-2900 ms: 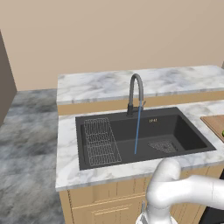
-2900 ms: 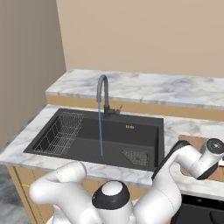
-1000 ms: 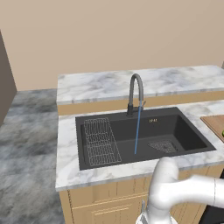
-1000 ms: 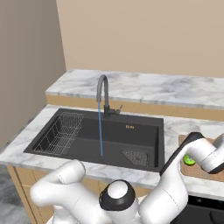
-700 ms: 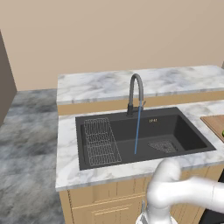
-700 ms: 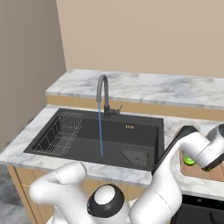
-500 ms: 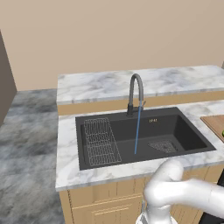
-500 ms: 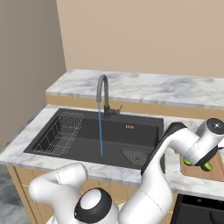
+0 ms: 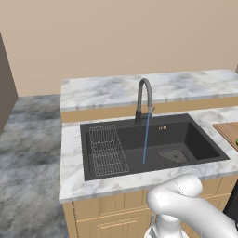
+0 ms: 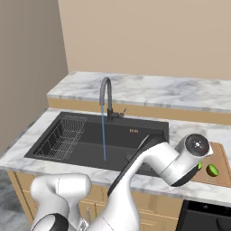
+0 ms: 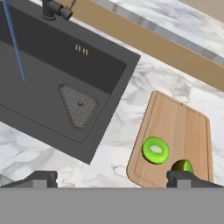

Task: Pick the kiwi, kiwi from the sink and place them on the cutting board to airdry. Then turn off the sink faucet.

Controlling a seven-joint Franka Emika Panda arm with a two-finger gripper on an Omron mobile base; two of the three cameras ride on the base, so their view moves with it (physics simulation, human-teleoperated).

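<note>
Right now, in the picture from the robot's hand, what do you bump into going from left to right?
Water stream → mesh drain grate in the sink → marble counter → first kiwi → second kiwi, both on the cutting board.

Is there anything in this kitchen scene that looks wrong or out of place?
One thing: water is running from the sink faucet into the sink, which holds no fruit. Both kiwis lie on the cutting board, one partly hidden by the open fingers. Nothing looks spilled or damaged.
</note>
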